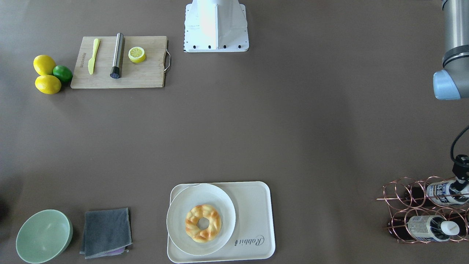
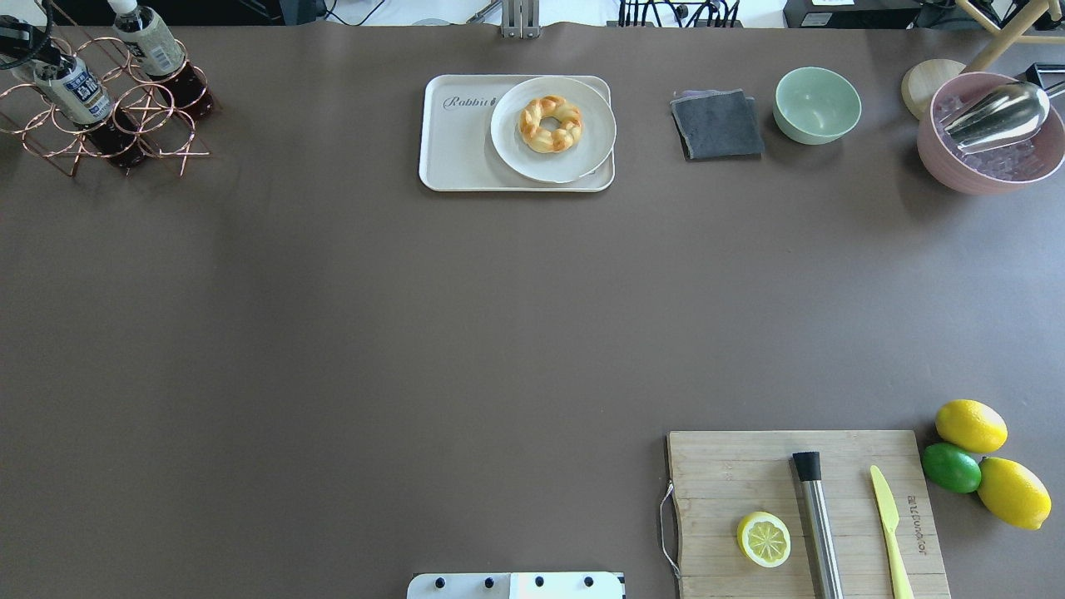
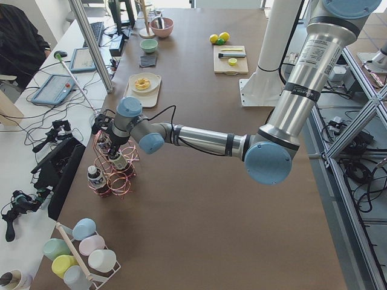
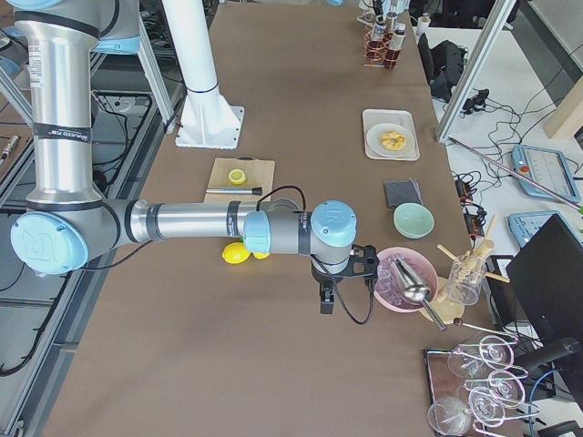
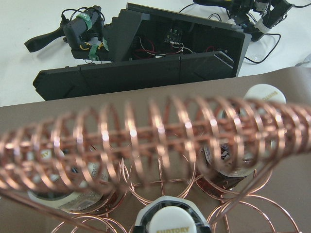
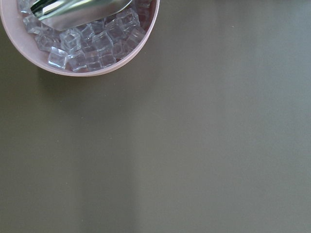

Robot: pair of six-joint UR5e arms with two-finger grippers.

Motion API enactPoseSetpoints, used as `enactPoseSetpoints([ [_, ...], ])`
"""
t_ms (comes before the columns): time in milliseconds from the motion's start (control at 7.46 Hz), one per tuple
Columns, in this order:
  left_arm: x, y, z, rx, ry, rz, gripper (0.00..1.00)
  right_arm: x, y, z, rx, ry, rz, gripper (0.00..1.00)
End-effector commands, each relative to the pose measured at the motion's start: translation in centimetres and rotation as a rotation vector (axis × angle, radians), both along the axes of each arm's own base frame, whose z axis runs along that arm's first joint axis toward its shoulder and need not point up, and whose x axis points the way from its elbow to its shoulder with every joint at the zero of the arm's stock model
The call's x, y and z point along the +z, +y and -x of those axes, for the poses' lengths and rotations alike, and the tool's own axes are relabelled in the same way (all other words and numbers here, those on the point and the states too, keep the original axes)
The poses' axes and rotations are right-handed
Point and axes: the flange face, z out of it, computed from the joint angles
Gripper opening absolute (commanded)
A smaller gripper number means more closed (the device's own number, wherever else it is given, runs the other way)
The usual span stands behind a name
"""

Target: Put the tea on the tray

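Copper rack (image 1: 406, 198), tea (image 1: 441, 193) partly hidden (top obscured)

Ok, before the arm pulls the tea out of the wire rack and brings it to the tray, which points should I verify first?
1. Correct bottle chosen: ok, the left gripper is at the cap end of the tea, the bottle with the navy label.
2. Grip shut on the cap: cannot tell.
3. Tea free of the copper rack: not ok, it lies inside a ring.
4. Room on the tray: ok, a bare strip beside the plate.
5. Right gripper out of the way: ok, it hangs by the pink bowl, far from the tray.
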Motion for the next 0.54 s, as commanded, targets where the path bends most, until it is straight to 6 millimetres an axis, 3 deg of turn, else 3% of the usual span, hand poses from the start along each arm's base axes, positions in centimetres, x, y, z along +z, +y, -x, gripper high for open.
enactPoseSetpoints([
  [0,0.27,-0.36,0.01,0.0,-0.003,0.006,0.47,0.02,0.03,-0.01,0.0,0.001,0.0,1.0],
  [402,-0.21,-0.79,0.23,-0.007,-0.003,0.006,0.47,0.12,0.05,-0.02,0.0,0.003,0.003,1.0],
])
